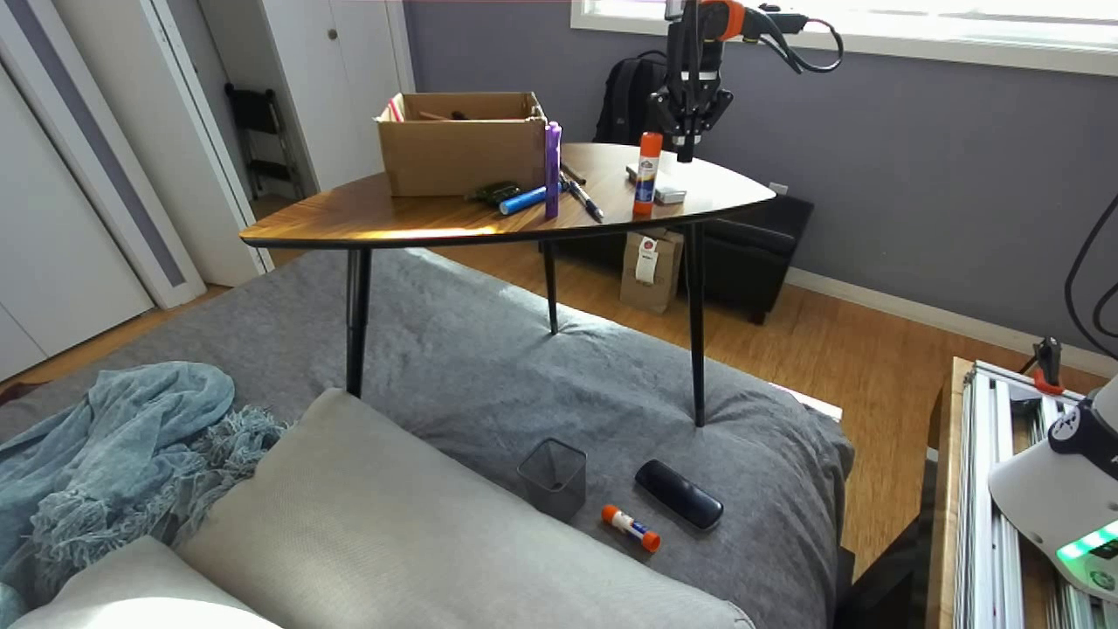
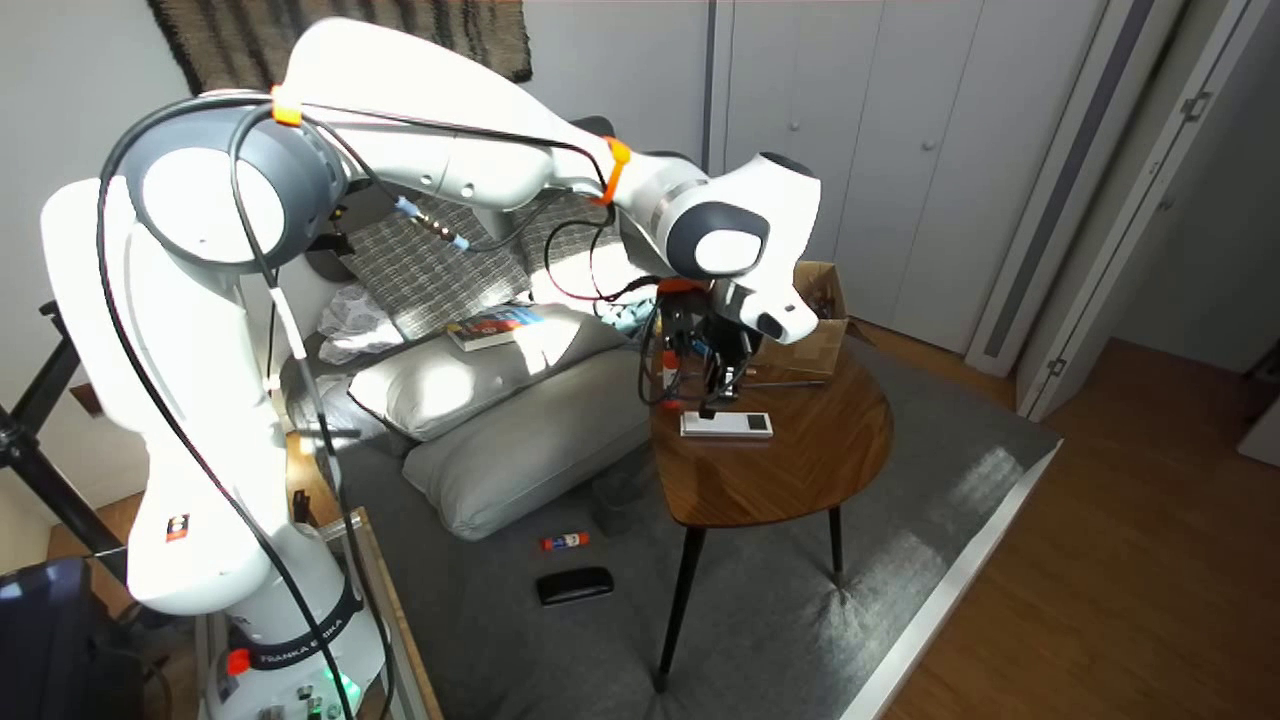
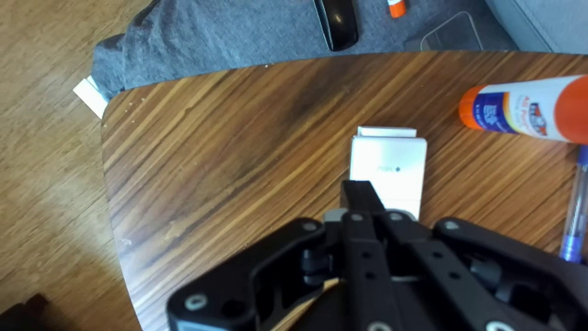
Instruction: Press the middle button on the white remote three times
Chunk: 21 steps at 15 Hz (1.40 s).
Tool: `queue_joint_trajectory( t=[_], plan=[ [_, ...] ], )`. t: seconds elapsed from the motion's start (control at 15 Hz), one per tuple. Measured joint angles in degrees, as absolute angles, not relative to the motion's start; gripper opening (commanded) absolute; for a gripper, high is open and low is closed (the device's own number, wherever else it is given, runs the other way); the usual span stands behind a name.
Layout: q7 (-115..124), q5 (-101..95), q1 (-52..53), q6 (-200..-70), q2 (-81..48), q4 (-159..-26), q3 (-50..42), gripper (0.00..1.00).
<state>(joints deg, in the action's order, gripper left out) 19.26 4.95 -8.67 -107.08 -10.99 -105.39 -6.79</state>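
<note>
The white remote [image 2: 726, 425] lies flat on the wooden table [image 2: 800, 480]; a dark square shows near one end. In an exterior view it is partly hidden behind a glue stick [image 1: 646, 175]. In the wrist view the remote [image 3: 390, 161] shows a plain white surface with small print and a dark diamond mark; its lower part is hidden by the fingers. My gripper [image 3: 358, 184] is shut and holds nothing. It points down, with its tips [image 2: 708, 410] over or just above the remote near a long edge. They do not touch it. The middle button is not discernible.
The upright glue stick [image 3: 519, 108] stands close beside the remote. A cardboard box [image 1: 463, 157], a purple marker [image 1: 552, 170], a blue marker [image 1: 522, 201] and a pen [image 1: 585, 201] are on the table. The table's curved edge is near the remote.
</note>
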Motion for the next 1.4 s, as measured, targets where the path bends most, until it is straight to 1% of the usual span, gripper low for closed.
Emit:
queue_joint_trajectory(
  t=[0.67,1.4],
  plan=[
    [19.28,6.0,-8.68,-107.08,-15.4,-103.07,-6.82,0.0],
    [19.19,7.56,-8.75,-107.03,-16.34,-102.38,-6.83,0.0]
  ],
)
